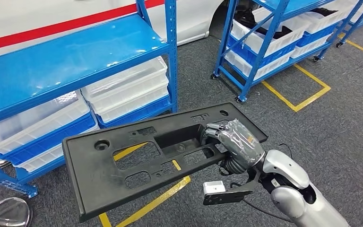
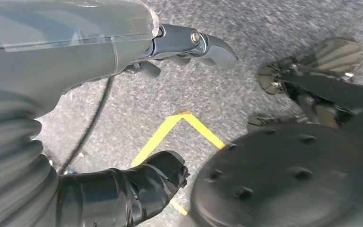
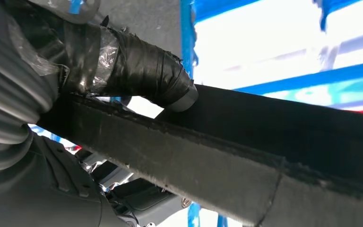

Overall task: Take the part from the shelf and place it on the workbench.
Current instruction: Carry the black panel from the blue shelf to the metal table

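A: One black part [image 1: 137,163] is hanging in the air over the grey floor [image 1: 340,118] in the head view, in front of the blue shelf [image 1: 66,61]. The right hand [image 1: 231,142] is gripping its right end, fingers curled into an opening.

B: And the left wrist view?

A: The left hand [image 2: 99,94] is holding nothing, fingers apart above yellow floor tape [image 2: 175,130].

B: Right wrist view?

A: The taped thumb [image 3: 142,71] is pressing on the part's edge.

Matt black plastic on the part [image 1: 123,161], slightly grainy, its edge rough in the right wrist view. The right robot hand [image 1: 234,139] wears glossy clear film over dark tape. Shiny blue painted metal shelf [image 1: 52,61], translucent white plastic bins [image 1: 127,87], coarse grey carpet floor [image 1: 340,123].
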Available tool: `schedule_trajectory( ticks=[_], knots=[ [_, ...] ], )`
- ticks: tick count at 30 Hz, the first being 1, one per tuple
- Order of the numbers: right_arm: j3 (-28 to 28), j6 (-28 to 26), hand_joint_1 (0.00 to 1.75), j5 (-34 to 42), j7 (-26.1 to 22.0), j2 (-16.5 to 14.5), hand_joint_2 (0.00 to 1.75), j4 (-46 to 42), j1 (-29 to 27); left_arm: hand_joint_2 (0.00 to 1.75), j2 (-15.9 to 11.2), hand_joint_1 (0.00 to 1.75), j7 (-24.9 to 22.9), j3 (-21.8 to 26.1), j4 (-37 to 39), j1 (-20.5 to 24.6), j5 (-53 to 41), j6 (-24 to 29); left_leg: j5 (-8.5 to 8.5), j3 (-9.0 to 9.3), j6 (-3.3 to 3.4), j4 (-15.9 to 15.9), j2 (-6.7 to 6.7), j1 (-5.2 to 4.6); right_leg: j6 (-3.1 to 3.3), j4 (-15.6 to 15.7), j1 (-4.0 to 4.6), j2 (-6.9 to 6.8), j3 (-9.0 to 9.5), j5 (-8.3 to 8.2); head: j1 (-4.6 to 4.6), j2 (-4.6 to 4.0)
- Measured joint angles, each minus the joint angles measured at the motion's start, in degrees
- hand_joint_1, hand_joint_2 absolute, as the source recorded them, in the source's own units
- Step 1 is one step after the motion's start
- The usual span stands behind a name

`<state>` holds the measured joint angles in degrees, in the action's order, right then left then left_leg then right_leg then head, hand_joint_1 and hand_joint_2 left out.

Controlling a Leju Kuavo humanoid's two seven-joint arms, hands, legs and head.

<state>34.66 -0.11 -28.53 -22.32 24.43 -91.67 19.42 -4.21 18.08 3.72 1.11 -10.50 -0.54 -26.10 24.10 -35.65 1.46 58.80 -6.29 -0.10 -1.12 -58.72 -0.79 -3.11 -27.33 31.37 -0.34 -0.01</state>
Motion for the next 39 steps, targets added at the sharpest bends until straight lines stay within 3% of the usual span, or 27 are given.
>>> schedule_trajectory(
  ticks=[2, 3, 5, 7, 8, 9, 10, 12, 14, 15, 16, 18, 19, 20, 22, 23, 24, 25, 26, 27, 29, 30, 31, 33, 34, 37, 39],
  knots=[
    [-0.2, -0.01, 1.75, 0.01, -0.01, 0.07, 1.75, -0.08, -0.09, 1.75, -0.04, 0.0, 0.02, -0.01, 0.0, 0.05, -0.01, -0.04, -0.57, -0.46, -0.89, -0.11, -0.14, 0.34, 1.24, 1.11, 0.21, 0.82, -0.85, -0.75, 0.01, 0.0],
    [-0.23, 0.01, 1.75, 0.01, 0.0, 0.1, 1.75, -0.08, -0.18, 1.75, -0.04, 0.0, 0.02, -0.02, 0.0, 0.01, -0.01, -0.05, 0.48, -0.89, -1.27, 0.45, 0.86, 0.48, 1.87, 1.28, 0.19, 1.23, -1.58, -1.52, 0.01, -0.01],
    [-0.23, 0.02, 1.75, 0.0, 0.01, 0.12, 1.75, -0.09, -0.27, 1.75, -0.03, 0.0, 0.01, -0.05, 0.0, -0.18, -0.01, -0.07, 5.77, -2.24, -1.62, 4.49, 4.05, 0.63, 2.87, 1.46, 0.13, 2.02, -3.21, -3.1, -0.05, -0.01],
    [-0.23, 0.03, 1.75, -0.01, 0.01, 0.12, 1.75, -0.09, -0.29, 1.75, -0.02, 0.0, -0.02, -0.07, 0.0, -0.46, -0.01, -0.05, 10.9, -3.54, -1.45, 11.45, 5.71, 0.6, 3.3, 1.32, 0.38, 3.18, -4.93, -4.61, -0.11, 0.01],
    [-0.23, 0.03, 1.75, -0.01, 0.01, 0.12, 1.75, -0.09, -0.32, 1.75, -0.04, 0.0, -0.03, -0.07, 0.0, -0.51, -0.02, -0.03, 11.54, -3.6, -1.34, 14.22, 5.91, 0.6, 3.33, 1.16, 0.49, 3.85, -5.89, -5.35, -0.1, 0.01],
    [-0.23, 0.03, 1.75, -0.01, 0.01, 0.12, 1.75, -0.09, -0.36, 1.75, -0.08, 0.0, -0.03, -0.07, 0.0, -0.49, -0.01, -0.01, 10.79, -2.92, -1.19, 15.41, 5.99, 0.59, 3.27, 0.9, 0.56, 4.52, -6.95, -6.08, -0.12, 0.01],
    [-0.23, 0.03, 1.75, -0.01, 0.01, 0.12, 1.75, -0.09, -0.39, 1.75, -0.12, 0.0, -0.03, -0.08, 0.0, -0.41, -0.01, 0.02, 9.19, -1.38, -1.0, 14.69, 6.15, 0.59, 3.18, 0.57, 0.59, 5.15, -8.08, -6.73, -0.13, 0.01],
    [-0.24, 0.02, 1.75, -0.01, 0.0, 0.11, 1.75, -0.11, -0.4, 1.75, -0.25, 0.0, -0.02, -0.09, 0.0, -0.24, -0.01, 0.03, 6.9, 4.3, -0.36, 7.94, 7.93, 0.58, 2.83, -0.25, 0.59, 6.41, -10.11, -7.85, -0.12, 0.01],
    [-0.26, 0.02, 1.75, -0.01, 0.01, 0.1, 1.75, -0.21, -0.38, 1.75, -0.37, 0.0, 0.0, -0.13, 0.0, -0.26, -0.01, 0.02, 7.68, 9.38, 0.05, 0.3, 10.27, 0.54, 2.26, -0.8, 0.58, 7.59, -11.28, -8.91, -0.08, 0.01],
    [-0.27, 0.01, 1.75, 0.0, 0.02, 0.1, 1.75, -0.27, -0.35, 1.75, -0.44, 0.0, -0.02, -0.16, 0.0, -0.23, -0.01, 0.04, 8.28, 10.52, 0.12, -1.74, 10.79, 0.44, 1.87, -0.75, 0.51, 8.19, -11.57, -9.57, -0.1, 0.01],
    [-0.28, 0.02, 1.75, 0.03, 0.1, 0.09, 1.75, -0.31, -0.31, 1.75, -0.45, 0.0, -0.14, -0.18, 0.0, -0.15, -0.01, 0.14, 8.11, 10.61, 0.11, -2.48, 10.36, 0.35, 1.46, -0.49, 0.51, 8.86, -11.74, -10.34, -0.09, 0.01],
    [-0.31, 0.09, 1.75, 0.14, 0.43, 0.08, 1.75, -0.26, -0.09, 1.75, -0.52, 0.0, -0.53, -0.22, 0.0, 0.23, -0.03, 0.34, 6.78, 9.64, 0.6, -2.85, 8.73, 0.52, 0.82, -0.62, 0.44, 9.04, -12.58, -10.31, -0.11, 0.01],
    [-0.34, 0.14, 1.75, 0.22, 0.63, 0.07, 1.75, -0.2, 0.18, 1.75, -0.58, 0.0, -0.63, -0.25, 0.0, 0.36, -0.09, 0.36, 5.96, 9.01, 0.99, -3.11, 7.83, 0.63, 0.57, -1.77, 0.49, 8.05, -13.29, -8.54, 0.03, 0.0],
    [-0.39, 0.2, 1.75, 0.35, 0.84, 0.05, 1.75, -0.14, 0.49, 1.75, -0.65, 0.0, -0.58, -0.3, 0.0, 0.41, -0.24, 0.23, 5.17, 8.28, 1.33, -3.31, 6.94, 0.68, 0.36, -3.96, 0.41, 6.6, -14.07, -5.66, 0.14, 0.0],
    [-0.5, 0.39, 1.75, 0.81, 1.15, 0.0, 1.75, -0.08, 1.12, 1.75, -0.87, 0.0, -0.4, -0.44, 0.0, 0.42, -0.61, -0.05, 3.83, 6.75, 1.63, -3.29, 5.32, 0.36, -0.16, -10.74, 0.13, 4.12, -15.33, 0.15, 0.41, -0.01],
    [-0.54, 0.63, 1.75, 1.07, 1.28, -0.04, 1.75, -0.04, 1.39, 1.75, -1.02, 0.0, -0.39, -0.49, 0.0, 0.42, -0.8, -0.1, 3.25, 5.84, 1.6, -3.19, 4.49, 0.24, -0.42, -14.2, -0.14, 3.66, -15.56, 1.12, 0.43, 0.0],
    [-0.55, 1.19, 1.75, 1.39, 1.31, -0.08, 1.75, 0.01, 1.72, 1.75, -1.25, 0.0, -0.67, -0.54, -0.01, 0.59, -0.88, 0.46, 2.68, 4.91, 1.53, -3.0, 3.62, 0.17, -0.66, -16.69, -0.42, 3.43, -15.3, 0.48, 0.44, -0.01],
    [-0.53, 2.12, 1.75, 1.66, 1.32, -0.28, 1.75, 0.07, 2.14, 1.75, -1.43, 0.0, -1.55, -0.56, -0.01, 1.12, -0.84, 1.87, 2.16, 3.92, 1.38, -2.74, 2.86, 0.14, -0.86, -17.49, -0.67, 3.24, -14.29, -1.3, 0.44, 0.0],
    [-0.43, 3.13, 1.75, 1.86, 1.47, -0.7, 1.75, 0.12, 2.7, 1.75, -1.56, 0.0, -3.39, -0.59, -0.04, 2.18, -0.63, 4.21, 1.65, 2.95, 1.21, -2.42, 2.19, 0.13, -0.99, -16.35, -0.89, 2.88, -12.35, -3.21, 0.44, 0.01],
    [-0.2, 4.01, 1.75, 1.98, 2.03, -1.36, 1.75, 0.15, 3.45, 1.75, -1.64, 0.0, -6.33, -0.61, -0.34, 3.81, -0.18, 7.26, 1.16, 2.06, 0.98, -2.08, 1.75, 0.13, -0.96, -13.24, -0.97, 1.95, -9.36, -4.14, 0.46, 0.01],
    [0.52, 4.72, 1.75, 2.12, 3.87, -3.04, 1.75, 0.22, 5.73, 1.75, -1.63, 0.0, -13.01, -0.52, -2.19, 7.41, 0.98, 11.93, 0.16, 0.64, 0.29, -1.39, 1.23, 0.13, -0.48, -4.28, -0.55, -0.03, -2.98, -2.75, 0.49, 0.01],
    [0.85, 4.73, 1.75, 2.35, 4.68, -3.73, 1.75, 0.25, 7.04, 1.75, -1.65, 0.0, -15.38, -0.43, -3.5, 8.94, 1.43, 12.96, -0.45, 0.14, -0.12, -1.26, 0.95, 0.24, -0.06, -0.95, -0.12, -0.62, -1.04, -1.66, 0.51, 0.01],
    [1.04, 4.78, 1.75, 2.72, 5.06, -4.17, 1.75, 0.29, 8.18, 1.75, -1.69, 0.0, -16.69, -0.33, -4.71, 10.1, 1.73, 13.23, -1.13, -0.21, -0.56, -1.28, 0.55, 0.4, 0.45, 1.01, 0.33, -0.51, -0.37, -1.19, 0.51, 0.01],
    [1.22, 5.14, 1.75, 3.4, 5.18, -4.6, 1.75, 0.37, 9.44, 1.75, -1.8, 0.0, -17.47, -0.14, -6.42, 11.41, 2.0, 13.25, -1.34, -0.95, -1.33, -1.3, 0.6, 0.8, 1.63, 2.42, 0.53, 0.34, -0.86, -2.08, 0.52, 0.01],
    [1.28, 5.39, 1.75, 3.6, 5.19, -4.75, 1.75, 0.46, 9.76, 1.75, -1.85, 0.0, -17.56, -0.04, -7.19, 11.56, 2.12, 13.2, 0.0, -1.47, -1.59, -0.36, 1.61, 0.94, 2.33, 2.89, 0.46, 0.86, -1.32, -2.8, 0.54, 0.01],
    [1.43, 5.97, 1.75, 3.92, 5.13, -5.34, 1.75, 0.78, 10.44, 1.75, -1.9, 0.0, -17.59, 0.14, -9.31, 10.7, 2.56, 12.9, 7.14, -4.26, -1.92, 8.77, 5.36, 1.2, 3.57, 2.9, 0.44, 2.95, -3.6, -4.41, 0.53, 0.0],
    [1.51, 6.2, 1.75, 4.03, 4.94, -5.62, 1.75, 0.92, 10.54, 1.75, -1.95, 0.0, -17.17, 0.32, -10.45, 10.18, 2.95, 12.67, 8.45, -5.29, -2.1, 14.43, 5.91, 1.21, 3.52, 2.22, 0.59, 4.39, -5.31, -5.21, 0.52, 0.01]
  ],
)
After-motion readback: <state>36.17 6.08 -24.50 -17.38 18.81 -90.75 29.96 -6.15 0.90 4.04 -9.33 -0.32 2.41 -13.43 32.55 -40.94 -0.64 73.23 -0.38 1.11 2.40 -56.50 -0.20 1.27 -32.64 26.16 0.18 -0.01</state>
